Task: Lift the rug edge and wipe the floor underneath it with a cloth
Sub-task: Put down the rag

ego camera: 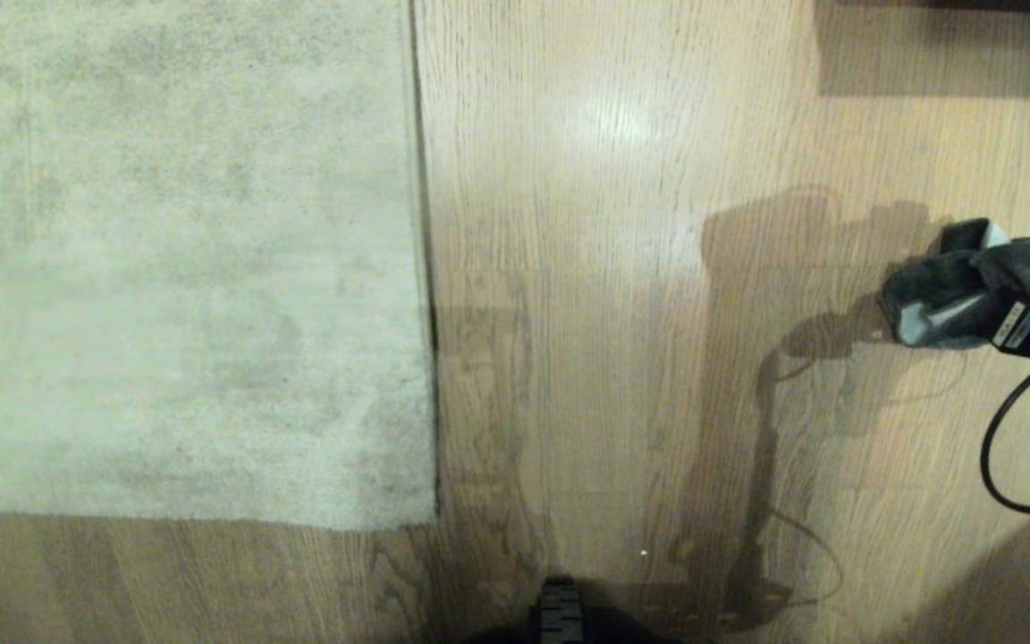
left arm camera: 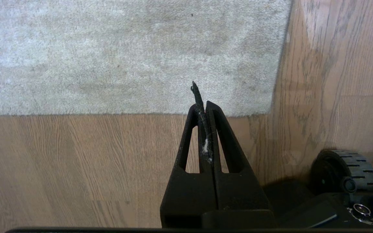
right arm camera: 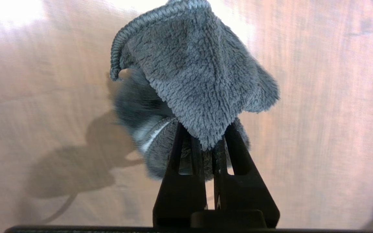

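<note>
The pale grey rug [ego camera: 175, 259] lies flat on the left; its rug edge [ego camera: 426, 295] runs straight down to a near corner [ego camera: 433, 521]. Light wood floor [ego camera: 604, 358] fills the middle and right. My right gripper [ego camera: 984, 309] reaches in from the right edge above the floor, shut on the cloth [ego camera: 962, 282], a crumpled dark grey rag with a pale face showing. In the right wrist view the cloth [right arm camera: 193, 81] bunches over the fingertips of the right gripper [right arm camera: 206, 142]. My left gripper [left arm camera: 204, 105] is shut and holds a thin dark strand, hanging above the floor beside the rug's corner [left arm camera: 269, 111].
A black cable [ego camera: 1007, 447] loops below my right arm. My base's wheel [left arm camera: 351, 171] stands on the floor near the rug corner, and part of the base [ego camera: 561, 617] shows at the near edge. A dark shadowed object [ego camera: 953, 45] lies at the far right.
</note>
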Controlling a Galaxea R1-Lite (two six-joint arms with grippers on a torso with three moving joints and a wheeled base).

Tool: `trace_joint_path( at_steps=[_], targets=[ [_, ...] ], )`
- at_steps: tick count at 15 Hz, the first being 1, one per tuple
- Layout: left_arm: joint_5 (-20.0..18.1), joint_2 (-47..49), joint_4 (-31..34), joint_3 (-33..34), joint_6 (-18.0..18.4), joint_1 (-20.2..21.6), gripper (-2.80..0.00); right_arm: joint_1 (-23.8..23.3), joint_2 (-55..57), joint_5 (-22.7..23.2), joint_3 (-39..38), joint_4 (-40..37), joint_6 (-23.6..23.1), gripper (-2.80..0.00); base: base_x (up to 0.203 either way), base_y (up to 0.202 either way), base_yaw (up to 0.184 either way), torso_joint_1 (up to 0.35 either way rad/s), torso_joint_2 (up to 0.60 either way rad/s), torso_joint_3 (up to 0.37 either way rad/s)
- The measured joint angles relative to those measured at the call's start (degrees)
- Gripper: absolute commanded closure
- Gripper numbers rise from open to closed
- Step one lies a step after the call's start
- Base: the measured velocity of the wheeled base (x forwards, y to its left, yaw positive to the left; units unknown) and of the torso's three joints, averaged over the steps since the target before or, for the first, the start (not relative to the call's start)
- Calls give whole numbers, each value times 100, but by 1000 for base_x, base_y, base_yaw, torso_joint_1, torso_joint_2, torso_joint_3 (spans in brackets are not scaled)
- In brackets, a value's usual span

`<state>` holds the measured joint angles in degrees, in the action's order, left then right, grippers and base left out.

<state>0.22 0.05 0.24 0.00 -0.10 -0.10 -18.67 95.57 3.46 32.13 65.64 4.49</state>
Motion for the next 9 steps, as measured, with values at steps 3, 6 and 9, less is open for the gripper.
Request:
trace_joint_path(
  at_steps=[3, 6, 9],
  targets=[
    [0, 0, 0, 0, 3, 0, 0, -297, 193, 149, 97, 54, -23, 0, 0, 0, 0, 0, 0, 0],
    [-1, 0, 0, 0, 2, 0, 0, -341, 251, 168, 121, 7, -20, 0, 0, 0, 0, 0, 0, 0],
    [0, 0, 2, 0, 2, 2, 0, -348, 216, 361, 12, -9, -25, 0, 0, 0, 0, 0, 0, 0]
  ],
)
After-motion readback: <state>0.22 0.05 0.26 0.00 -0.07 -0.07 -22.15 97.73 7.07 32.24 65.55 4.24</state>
